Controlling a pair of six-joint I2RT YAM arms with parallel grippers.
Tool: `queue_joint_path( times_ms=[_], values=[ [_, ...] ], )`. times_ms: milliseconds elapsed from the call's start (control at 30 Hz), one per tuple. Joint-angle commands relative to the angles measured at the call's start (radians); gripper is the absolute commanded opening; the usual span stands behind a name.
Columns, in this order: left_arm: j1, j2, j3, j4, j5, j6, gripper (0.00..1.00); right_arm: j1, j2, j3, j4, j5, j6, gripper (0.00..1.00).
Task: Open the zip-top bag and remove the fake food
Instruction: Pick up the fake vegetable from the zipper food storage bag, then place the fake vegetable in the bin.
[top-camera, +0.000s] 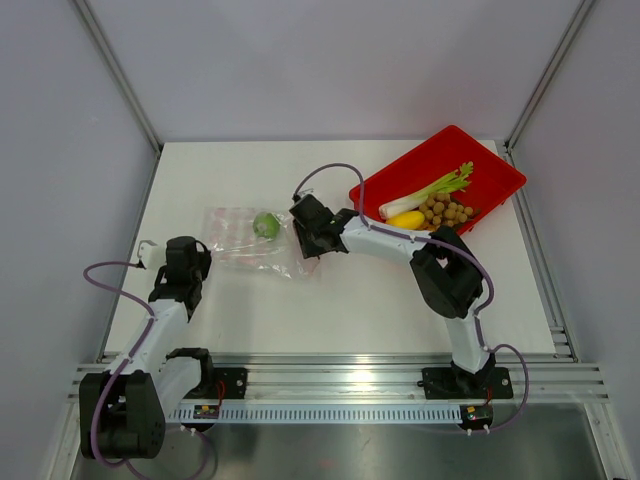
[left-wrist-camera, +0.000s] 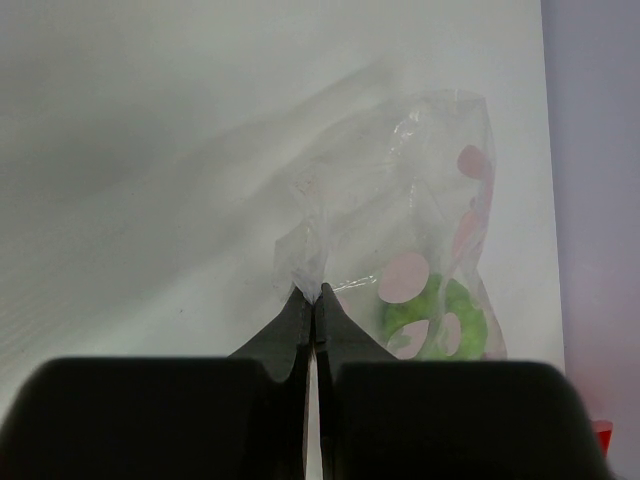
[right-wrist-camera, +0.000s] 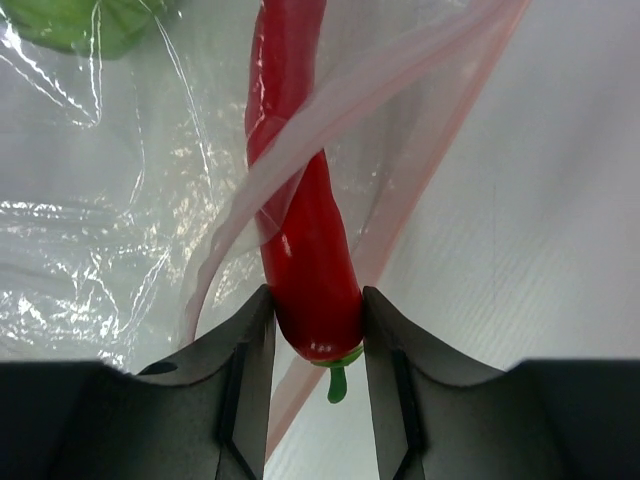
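Note:
The clear zip-top bag (top-camera: 240, 236) lies flat left of centre, with a green round fruit (top-camera: 265, 225) inside. My left gripper (top-camera: 206, 251) is shut on the bag's left end; in the left wrist view the left gripper (left-wrist-camera: 314, 300) pinches a fold of the bag (left-wrist-camera: 400, 190), with the fruit (left-wrist-camera: 440, 315) behind it. My right gripper (top-camera: 300, 233) is at the bag's mouth. The right wrist view shows the right gripper (right-wrist-camera: 318, 320) shut on the stem end of a red chili pepper (right-wrist-camera: 300, 230). The pepper reaches through the pink zip strip (right-wrist-camera: 420, 70) into the bag (right-wrist-camera: 100, 200).
A red tray (top-camera: 505, 178) stands at the back right. It holds a green celery stalk (top-camera: 432, 189), a yellow piece (top-camera: 405, 219) and several small tan balls (top-camera: 447, 211). White walls and metal posts border the table.

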Motion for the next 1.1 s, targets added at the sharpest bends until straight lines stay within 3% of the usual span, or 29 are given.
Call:
queue_joint_path(
  times_ms=[0, 133, 367, 667, 767, 1067],
  values=[
    [0.004, -0.006, 0.041, 0.033, -0.021, -0.002, 0.00, -0.001, -0.076, 0.053, -0.094, 0.023, 0.039, 0.36],
    [0.004, -0.008, 0.041, 0.033, -0.020, -0.002, 0.00, -0.035, -0.084, 0.079, -0.170, -0.032, 0.045, 0.34],
    [0.004, -0.009, 0.042, 0.031, -0.018, 0.000, 0.00, -0.157, -0.124, 0.082, -0.275, -0.302, -0.002, 0.31],
    [0.004, -0.014, 0.042, 0.030, -0.016, 0.000, 0.00, -0.311, -0.280, -0.038, -0.212, -0.500, 0.004, 0.31],
    [0.004, -0.014, 0.042, 0.030, -0.016, 0.000, 0.00, -0.389, -0.339, -0.094, -0.169, -0.647, 0.022, 0.31],
    [0.003, -0.015, 0.042, 0.026, -0.020, 0.000, 0.00, -0.420, -0.303, -0.105, -0.169, -0.980, 0.006, 0.31]
  ],
)
